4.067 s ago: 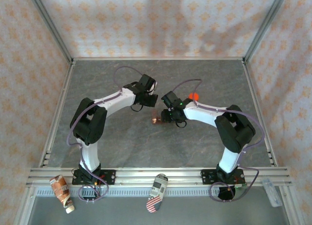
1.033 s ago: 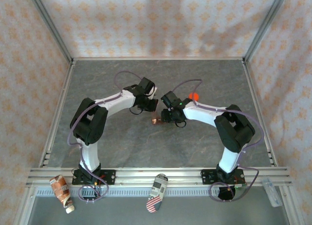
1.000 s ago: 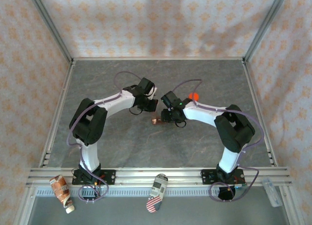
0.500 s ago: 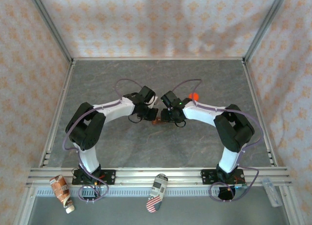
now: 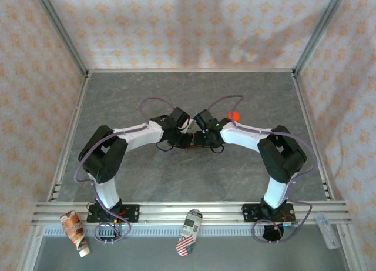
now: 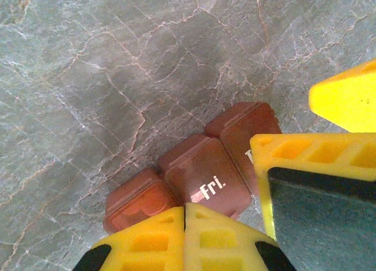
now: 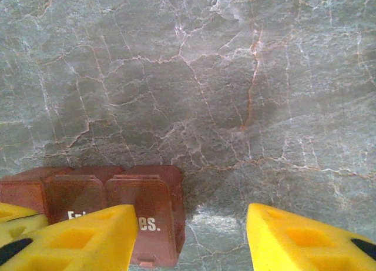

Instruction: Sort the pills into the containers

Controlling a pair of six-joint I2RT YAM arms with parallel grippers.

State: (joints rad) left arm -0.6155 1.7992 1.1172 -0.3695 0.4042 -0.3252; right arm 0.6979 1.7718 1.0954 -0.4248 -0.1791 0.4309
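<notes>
Glossy oblong containers (image 6: pixel 205 183) (reddish-brown) on veined tabletop (image 6: pixel 117 77).

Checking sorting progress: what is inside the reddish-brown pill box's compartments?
The pill box shows three lids in a row, apparently shut, the middle one marked Fri. Round orange pills show in the leftmost compartment; the shut left claw covers one edge.

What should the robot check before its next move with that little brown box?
1. Pill box lying flat on the table: ok.
2. Left gripper shut, tips at the box's edge: ok.
3. Right gripper open, one finger over the box's end: ok.
4. Lids open for pills: not ok, the Fri. lid looks closed.
5. Pills inside the box: yes, some show.
</notes>
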